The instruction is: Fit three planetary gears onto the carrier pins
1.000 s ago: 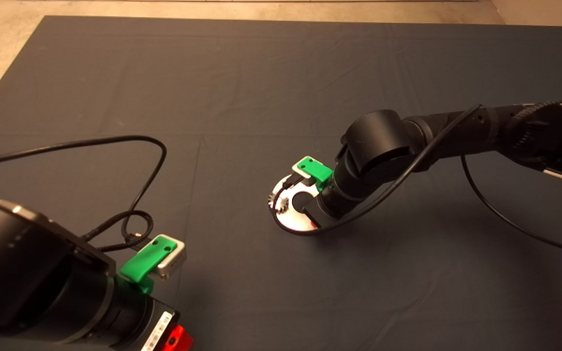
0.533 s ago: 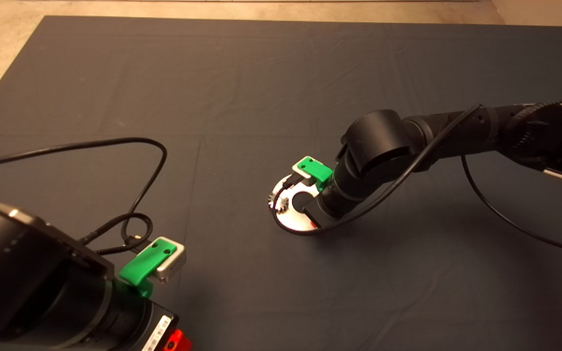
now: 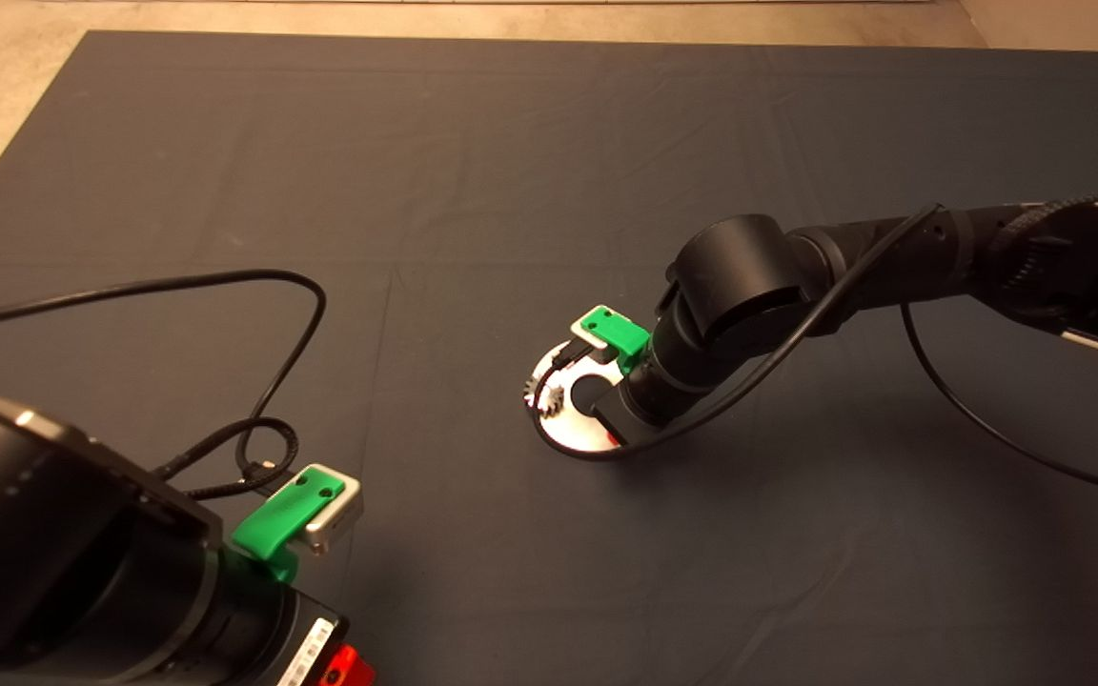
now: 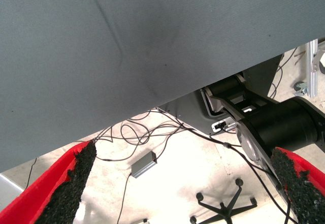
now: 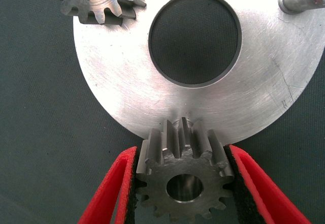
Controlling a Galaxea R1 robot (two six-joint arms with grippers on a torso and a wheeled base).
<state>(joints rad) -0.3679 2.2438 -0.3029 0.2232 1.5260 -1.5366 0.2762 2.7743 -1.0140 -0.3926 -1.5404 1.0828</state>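
Now right gripper (image 5: 184, 183) clamps gear (image 5: 183, 181) at disc (image 5: 127, 82) edge; left gripper (image 4: 185, 188) idle

Both arms are matte black with thick cylindrical joints. The right arm (image 3: 797, 276) has a thin black cable looping along it and below its wrist. A green bracket (image 3: 614, 333) with two dark screw holes carries its small silver wrist camera. The left arm (image 3: 63, 562) bears a matching green bracket (image 3: 287, 510), a white barcode label and coiled black cables. The fingers (image 5: 109, 193) are red, lined with rough black pads.
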